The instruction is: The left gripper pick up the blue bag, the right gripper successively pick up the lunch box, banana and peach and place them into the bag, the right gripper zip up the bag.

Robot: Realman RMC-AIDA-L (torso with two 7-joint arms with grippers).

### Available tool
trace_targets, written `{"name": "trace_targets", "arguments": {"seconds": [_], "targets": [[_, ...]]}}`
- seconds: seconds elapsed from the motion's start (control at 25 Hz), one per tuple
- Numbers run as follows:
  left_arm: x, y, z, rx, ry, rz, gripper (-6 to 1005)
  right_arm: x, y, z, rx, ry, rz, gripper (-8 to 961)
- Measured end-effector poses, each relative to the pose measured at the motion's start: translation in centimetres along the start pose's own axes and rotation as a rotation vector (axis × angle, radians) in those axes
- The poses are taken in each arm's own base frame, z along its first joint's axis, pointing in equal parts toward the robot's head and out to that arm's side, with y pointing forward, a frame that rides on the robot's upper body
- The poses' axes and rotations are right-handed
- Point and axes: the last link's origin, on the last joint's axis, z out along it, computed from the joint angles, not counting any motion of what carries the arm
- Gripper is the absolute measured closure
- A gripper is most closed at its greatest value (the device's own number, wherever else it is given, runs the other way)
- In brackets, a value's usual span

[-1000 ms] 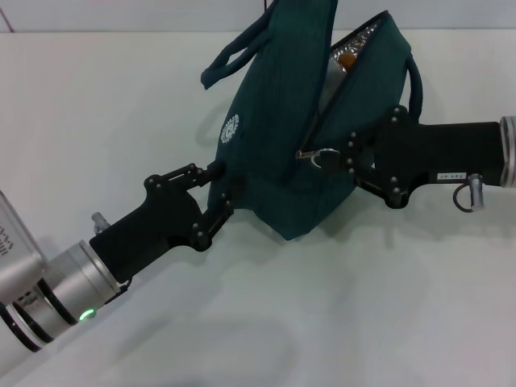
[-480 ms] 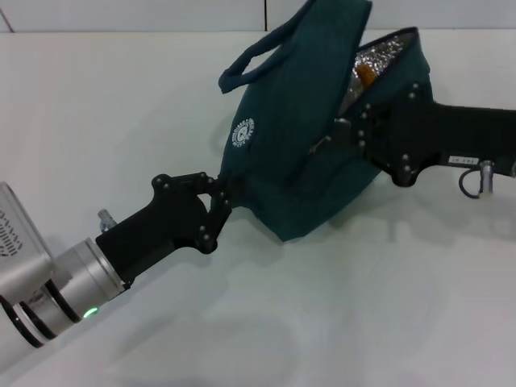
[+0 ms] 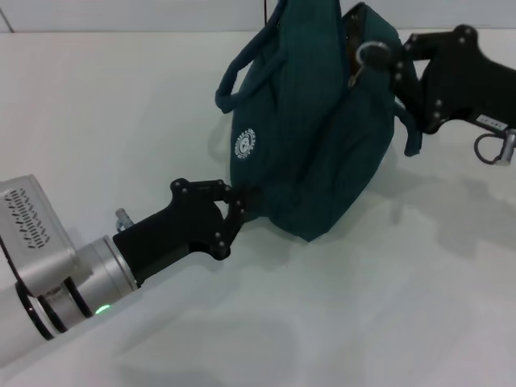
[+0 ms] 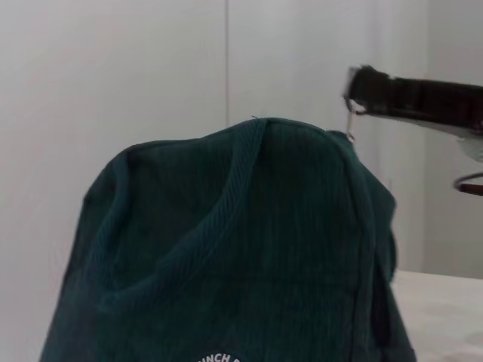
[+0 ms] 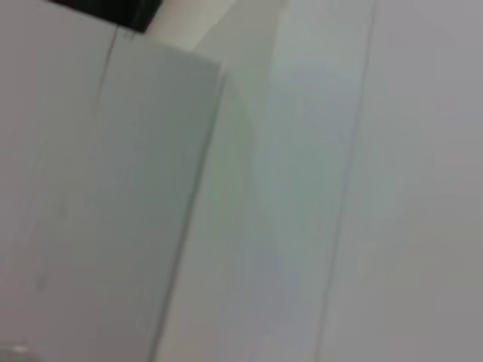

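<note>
Head view: since the earlier frames the right gripper has travelled from the low end of the zipper, near the middle of the blue bag, up to its far top corner, drawing the metal ring pull with it; the wide opening that showed silver lining and an orange item is now reduced to a narrow dark slit beside the pull. The jaws of the right gripper appear clenched on the ring pull. The left gripper sits at the bag's lower near corner, jaws clamped on the fabric, keeping the bag steady on the white bench. No lunch box, banana or peach lies on the bench, so by judgement all three are inside and only the last stretch of zipping is left. Left wrist view: the bag fills the lower frame, one handle draped across its side, with the ring pull and the right gripper at its upper far corner. Right wrist view: only pale blank surfaces and a dark edge at one corner; neither the bag nor the jaws show.
</note>
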Motion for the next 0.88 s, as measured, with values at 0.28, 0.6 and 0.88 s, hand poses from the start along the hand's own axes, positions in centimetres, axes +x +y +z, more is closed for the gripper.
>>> {"name": "trace_targets", "arguments": {"seconds": [0.28, 0.6, 0.88], "targets": [[0.8, 0.4, 0.5, -0.056, 0.036, 0.037, 940, 0.2, 0.1, -0.2, 0.073, -0.05, -0.052, 935], [2.5, 0.5, 0.6, -0.062, 0.156, 0.041, 903, 0.2, 0.2, 0.5, 0.043, -0.048, -0.068, 935], [3.6, 0.2, 1.4, -0.081, 0.202, 0.006, 741, 0.3, 0.1, 1.4, 0.024, -0.033, -0.073, 935]]}}
